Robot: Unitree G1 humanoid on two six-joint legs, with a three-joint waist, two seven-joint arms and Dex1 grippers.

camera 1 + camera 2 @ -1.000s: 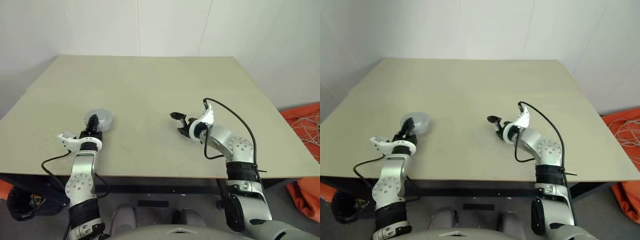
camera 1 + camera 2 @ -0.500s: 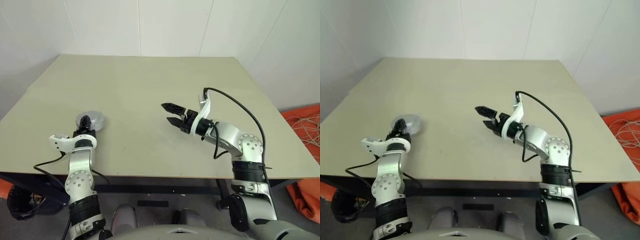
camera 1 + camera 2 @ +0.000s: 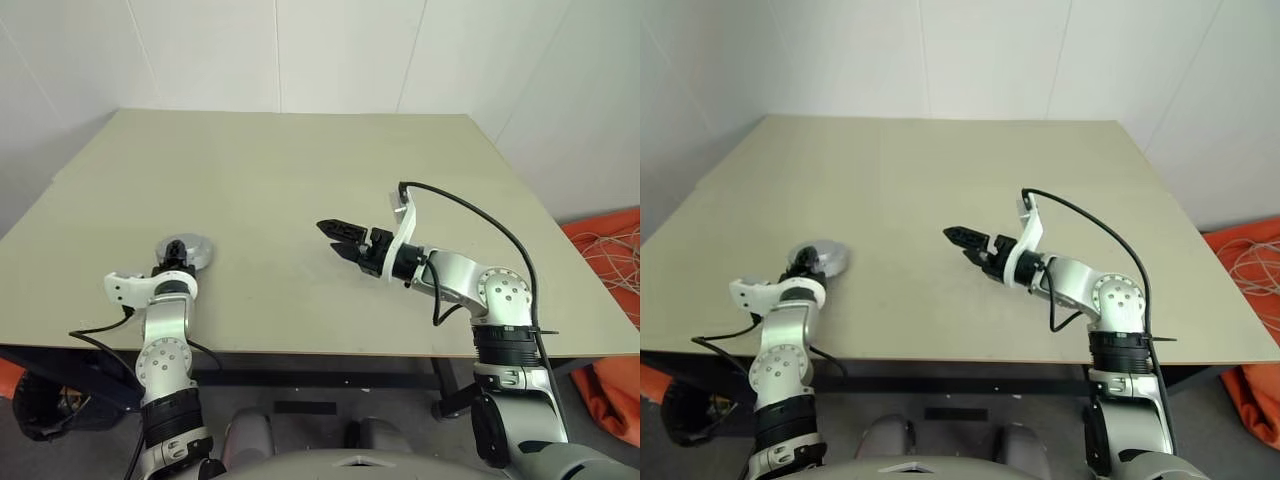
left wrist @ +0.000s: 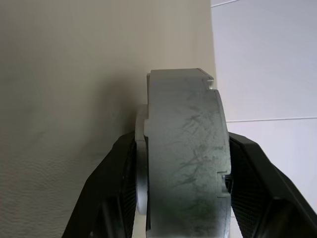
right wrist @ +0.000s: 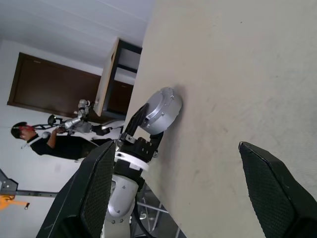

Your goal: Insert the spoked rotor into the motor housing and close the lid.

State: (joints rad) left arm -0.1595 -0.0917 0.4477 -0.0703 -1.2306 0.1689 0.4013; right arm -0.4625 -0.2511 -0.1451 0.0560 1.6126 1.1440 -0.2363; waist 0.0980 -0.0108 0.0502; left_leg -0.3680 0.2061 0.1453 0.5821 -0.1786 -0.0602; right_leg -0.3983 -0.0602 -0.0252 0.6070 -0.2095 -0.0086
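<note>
- Surface [image 3: 300, 190]: a plain beige top, taking up the middle of both head views.
- Motor housing [image 3: 185, 248]: a round silver-grey unit at the lower left of the left eye view, near the front left edge of the surface. It looks closed, with the lid [image 5: 161, 109] facing outward as a smooth grey round face in the right wrist view. Windings and rotor cannot be made out.
- Left gripper [image 3: 176, 262]: at the lower left of the left eye view, directly at the housing. In the left wrist view the two black fingers [image 4: 116, 178] press on either side of the grey unit [image 4: 185, 158], which lies about flat between them. The fingers are partly parted and clamped on the housing's two faces.
- Contact with surface: in the left wrist view the unit sits close against the beige surface; whether it touches cannot be told.
- Right gripper [image 3: 340, 240]: at centre right of the left eye view, raised above the surface and pointing toward the left of the frame. Its fingers [image 5: 275, 193] are spread wide with nothing between them.
- Separation: the right gripper is well apart from the housing, with bare surface between.
- Background: a person [image 5: 47, 141] in dark clothing at the far left of the right wrist view, beyond the surface edge.
- Orange fabric [image 3: 610, 260]: on the floor at the right edge of the left eye view.
</note>
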